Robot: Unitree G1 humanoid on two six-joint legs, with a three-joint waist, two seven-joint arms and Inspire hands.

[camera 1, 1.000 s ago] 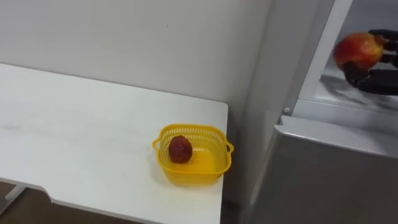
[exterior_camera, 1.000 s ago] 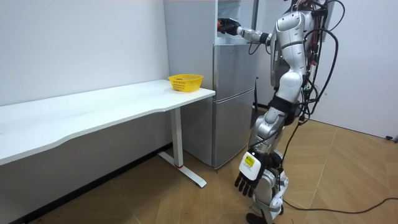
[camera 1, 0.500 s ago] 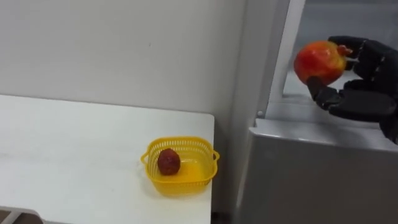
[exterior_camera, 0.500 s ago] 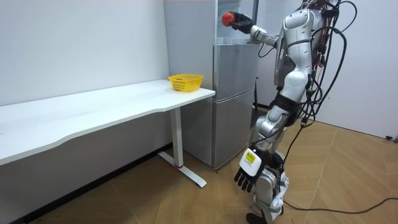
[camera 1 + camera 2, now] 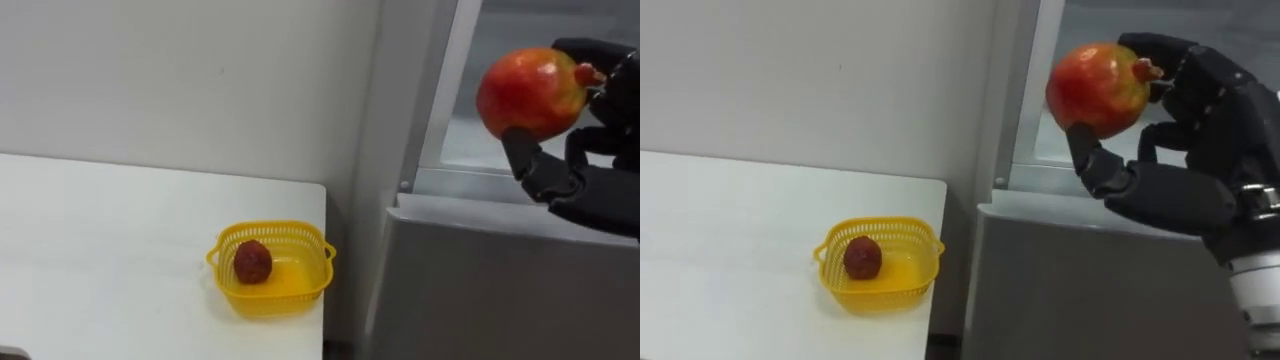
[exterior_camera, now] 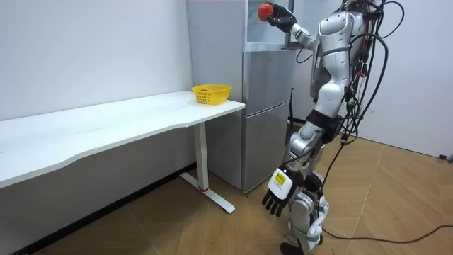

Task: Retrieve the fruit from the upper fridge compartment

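Red pomegranate (image 5: pixel 1098 88) clasped in right hand (image 5: pixel 1185 180), before open fridge (image 5: pixel 1080 290)

A white table (image 5: pixel 90 250) is recorded along the wall. It is carried on a white leg frame set on the wooden floor (image 6: pixel 177 230). One yellow basket (image 5: pixel 285 300) is found directly on the tabletop. It is placed upright near the far right corner, just inside the right edge.

I can read no text anywhere; the tag on the left robot hand (image 6: pixel 275 199) is too small.
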